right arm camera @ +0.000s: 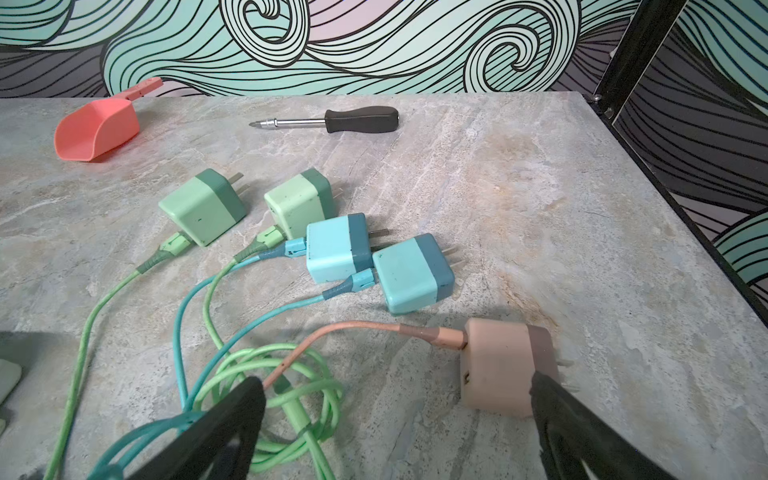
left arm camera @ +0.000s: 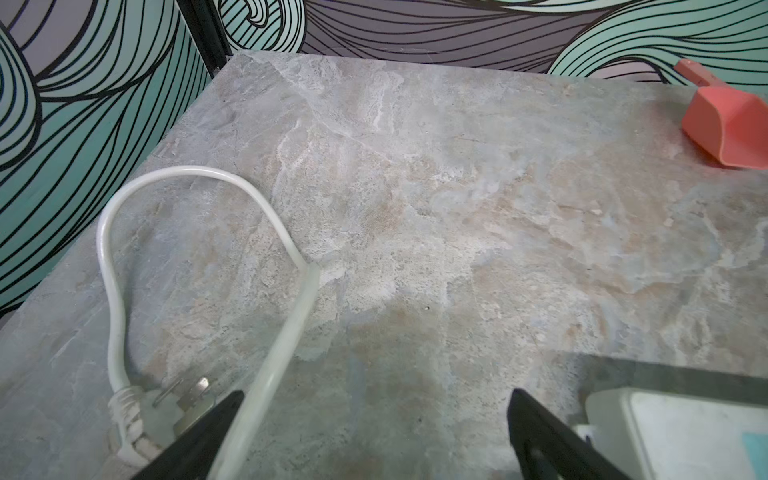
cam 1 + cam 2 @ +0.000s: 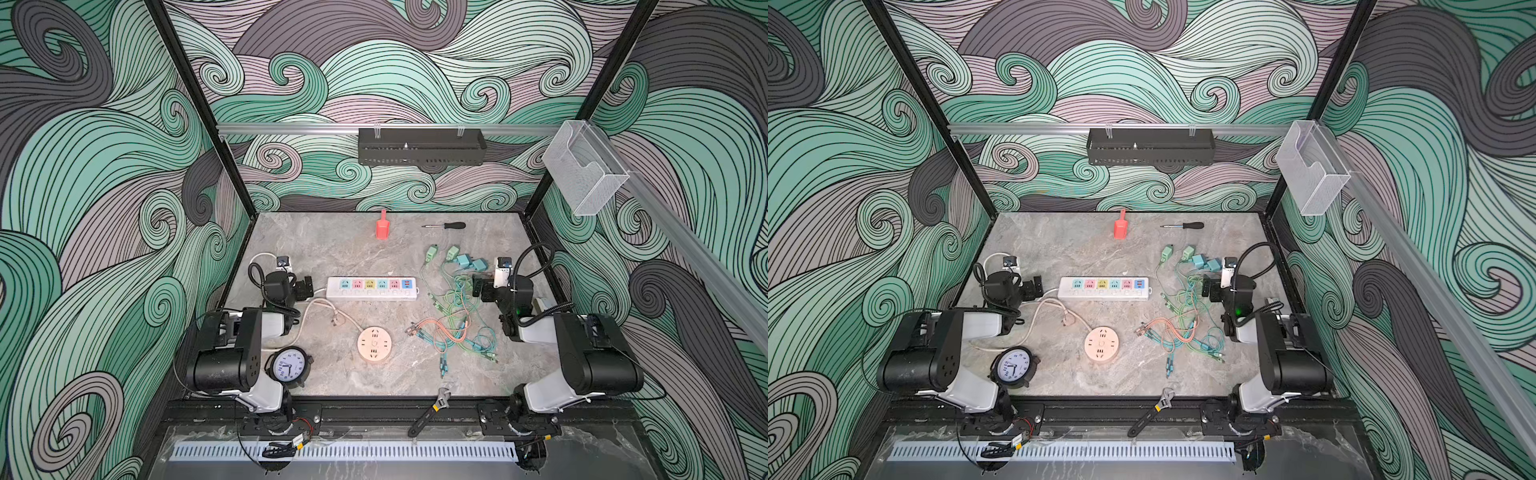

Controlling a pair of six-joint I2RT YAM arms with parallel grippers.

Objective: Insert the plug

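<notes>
At the desk's left edge, the left hand sits low with its jaws spread and empty. A white plug on a looped cord lies just beside one finger. To its right lies the white power strip, with a round pink socket nearer the front. Further right, green charger plugs and blue charger plugs lie on tangled cables. The right hand, also spread wide, holds nothing; a pink charger plug lies beside one fingertip.
</notes>
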